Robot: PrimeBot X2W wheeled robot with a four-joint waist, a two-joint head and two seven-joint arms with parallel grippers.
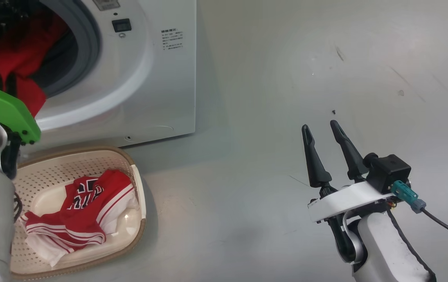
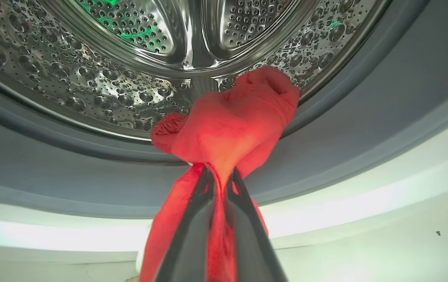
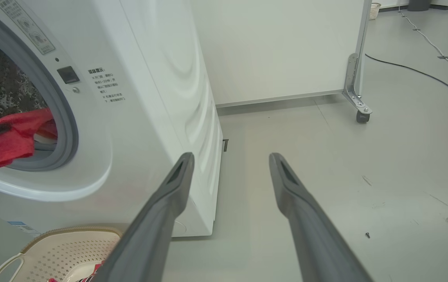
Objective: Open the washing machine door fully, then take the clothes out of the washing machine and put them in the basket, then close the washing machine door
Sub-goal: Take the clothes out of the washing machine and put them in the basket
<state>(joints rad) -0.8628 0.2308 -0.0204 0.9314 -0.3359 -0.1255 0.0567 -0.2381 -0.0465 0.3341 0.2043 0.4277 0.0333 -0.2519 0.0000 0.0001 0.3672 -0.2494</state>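
The white washing machine [image 1: 161,78] stands with its drum mouth uncovered; the door is out of view. My left gripper [image 2: 220,176] is shut on a red piece of the clothes [image 2: 231,121], held at the grey seal [image 2: 364,117] in front of the steel drum [image 2: 130,58]. In the head view this red cloth [image 1: 20,58] hangs over the drum's lip above my green-capped left wrist [image 1: 4,111]. The cream basket [image 1: 137,184] sits on the floor below the opening and holds a red-and-white jersey [image 1: 87,207]. My right gripper [image 1: 319,125] hovers open over bare floor to the right, its fingers [image 3: 169,196] empty.
A white partition panel on a castor [image 3: 360,113] stands behind and to the right of the machine [image 3: 161,98]. A cable [image 3: 423,74] runs across the grey floor at the far right. The basket's rim [image 3: 63,231] lies close to the machine's front.
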